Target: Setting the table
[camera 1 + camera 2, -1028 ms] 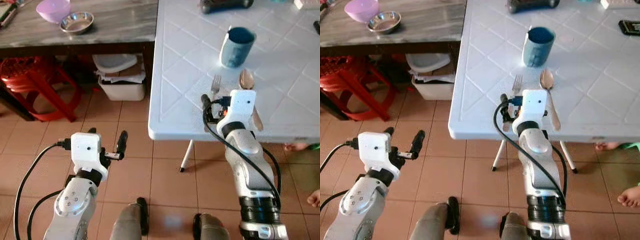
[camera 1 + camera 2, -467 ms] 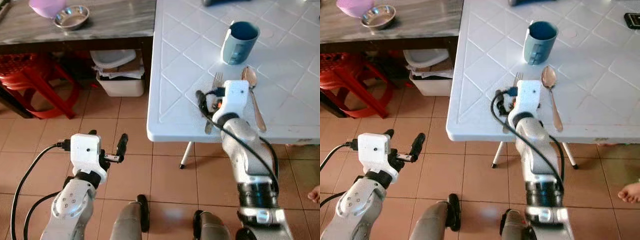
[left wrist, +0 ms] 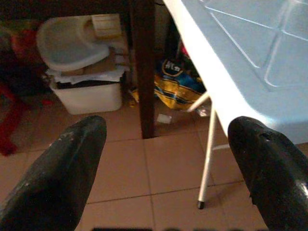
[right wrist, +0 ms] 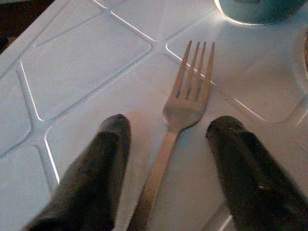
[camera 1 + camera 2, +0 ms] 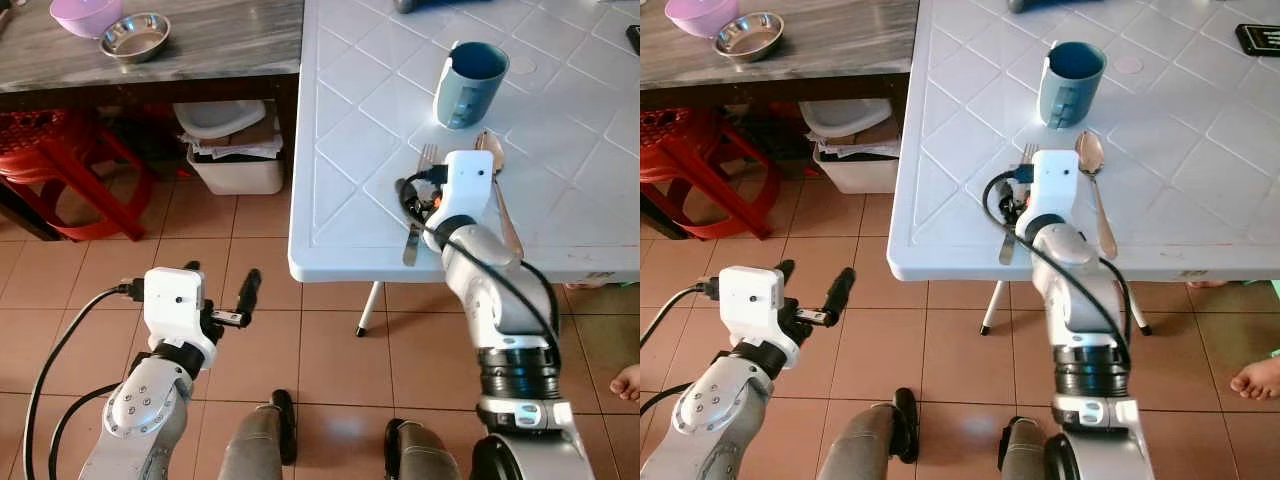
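**My right fingers straddle the fork, spread wide**

My right gripper (image 4: 168,168) sits low over the white table (image 5: 350,150), near its front edge. Its two black fingers (image 4: 96,163) are parted well apart, one on each side of the fork (image 4: 180,113). The fork lies flat between them, tines pointing away from me toward the blue mug (image 5: 468,84). Neither finger touches the handle; there is a gap of bare table on both sides, so I hold nothing.

Just beside the fork, on my right, lies the spoon (image 5: 1095,190), roughly parallel with it, bowl end toward the mug. From my head, my own wrist housing covers part of the fork, and a black cable loops beside it over the table. The mug stands upright just beyond the tips of both pieces of cutlery.

My left gripper (image 5: 220,300) hangs out in front of me above the tiled floor (image 5: 330,340), short of the table, its fingers wide open and empty. Along it I see the table's edge and a thin white leg (image 3: 208,159), a dark wooden leg, and a white bin (image 3: 82,72) with a lid on it under the neighbouring grey-topped table (image 5: 200,45).

On that grey table sit a purple bowl (image 5: 84,13) and a steel bowl (image 5: 135,35), close together. A red stool (image 5: 60,170) stands below it. A person's bare foot (image 5: 1255,378) rests on the tiles to my right.
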Motion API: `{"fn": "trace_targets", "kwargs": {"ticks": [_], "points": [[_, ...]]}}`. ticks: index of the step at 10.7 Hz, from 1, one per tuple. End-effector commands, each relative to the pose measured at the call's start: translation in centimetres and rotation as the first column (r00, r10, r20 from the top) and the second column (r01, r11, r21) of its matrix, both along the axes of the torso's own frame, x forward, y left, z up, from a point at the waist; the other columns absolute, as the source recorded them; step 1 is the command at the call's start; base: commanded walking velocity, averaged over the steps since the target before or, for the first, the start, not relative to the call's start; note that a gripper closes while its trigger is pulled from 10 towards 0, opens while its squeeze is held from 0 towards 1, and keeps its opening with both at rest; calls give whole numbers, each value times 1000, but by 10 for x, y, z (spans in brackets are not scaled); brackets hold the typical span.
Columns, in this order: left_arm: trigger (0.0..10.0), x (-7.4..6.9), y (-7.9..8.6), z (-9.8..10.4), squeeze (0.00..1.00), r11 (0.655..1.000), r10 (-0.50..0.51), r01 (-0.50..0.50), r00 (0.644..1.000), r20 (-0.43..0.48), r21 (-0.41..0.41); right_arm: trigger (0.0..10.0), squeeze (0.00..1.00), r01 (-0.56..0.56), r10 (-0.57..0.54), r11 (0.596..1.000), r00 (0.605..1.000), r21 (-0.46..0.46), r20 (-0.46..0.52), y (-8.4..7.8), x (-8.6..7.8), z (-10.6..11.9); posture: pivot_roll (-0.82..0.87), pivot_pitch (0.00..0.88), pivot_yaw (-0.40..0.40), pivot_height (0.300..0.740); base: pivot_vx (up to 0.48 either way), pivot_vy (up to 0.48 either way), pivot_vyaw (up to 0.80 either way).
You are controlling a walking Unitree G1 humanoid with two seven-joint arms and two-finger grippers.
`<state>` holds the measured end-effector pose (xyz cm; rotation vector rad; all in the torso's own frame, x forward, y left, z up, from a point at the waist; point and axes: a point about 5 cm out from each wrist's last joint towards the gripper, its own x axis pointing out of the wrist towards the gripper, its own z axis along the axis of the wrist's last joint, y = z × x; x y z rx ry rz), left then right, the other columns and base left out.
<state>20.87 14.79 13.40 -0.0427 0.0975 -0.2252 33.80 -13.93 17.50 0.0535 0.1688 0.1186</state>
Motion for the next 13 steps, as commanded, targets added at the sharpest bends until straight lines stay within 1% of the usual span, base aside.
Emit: {"fn": "trace_targets", "kwargs": {"ticks": [1, 2, 3, 4, 5, 7, 8, 9, 10, 11, 13], "points": [[10000, -3, -1, -1, 0, 999, -32, 32, 999, -14, -6, 0, 0, -46, 53, 998, 982, 40, -181, 8, -7, -34, 110, 288, 96, 740, 0, 0, 0], [10000, -3, -3, 0, 0, 997, -70, 70, 998, -7, -16, 0, 0, -54, 63, 997, 975, 47, -215, 5, -8, -39, 105, 284, 94, 740, 0, 0, 0], [10000, -5, -8, 2, 0, 991, -129, 129, 992, 3, -41, 0, 0, -45, 57, 998, 963, 51, -264, -2, -9, -46, 101, 276, 89, 740, 0, 0, 0], [10000, -6, -11, 3, 0, 985, -171, 171, 985, 14, -29, 0, 0, -29, 46, 998, 957, 61, -287, -8, -9, -49, 97, 268, 87, 740, 0, 0, 0], [10000, -5, -11, 2, 0, 985, -171, 171, 985, 13, -25, 0, 0, -4, 28, 997, 951, 78, -307, -12, -9, -52, 95, 262, 85, 740, 0, 0, 0], [10000, -5, -10, 0, 0, 986, -164, 164, 986, 12, -28, 0, 0, 39, 13, 990, 931, 135, -365, -16, -15, -62, 88, 234, 75, 740, 0, 0, 0], [10000, -6, -10, -3, 0, 987, -158, 158, 987, 7, -32, 0, 0, 49, 9, 989, 925, 143, -379, -17, -18, -66, 81, 226, 74, 740, 0, 0, 0], [10000, -6, -12, -5, 0, 987, -159, 159, 987, 5, -34, 0, 0, 49, 11, 988, 924, 146, -382, -16, -19, -68, 76, 216, 72, 740, 0, 0, 0], [10000, -2, -15, -5, 0, 987, -158, 158, 987, 14, -37, 0, 0, 55, 10, 986, 923, 158, -385, -16, -21, -68, 73, 204, 70, 740, 0, 0, 0], [10000, 3, -14, -4, 0, 989, -143, 144, 989, 27, -29, 0, 0, 60, 11, 983, 923, 173, -385, -12, -24, -69, 67, 196, 65, 740, 0, 0, 0], [10000, 7, -9, -9, 0, 994, -109, 110, 994, 13, -15, 0, 0, 55, 39, 973, 917, 224, -397, -1, -35, -73, 55, 174, 61, 740, 0, 0, 0]]}}
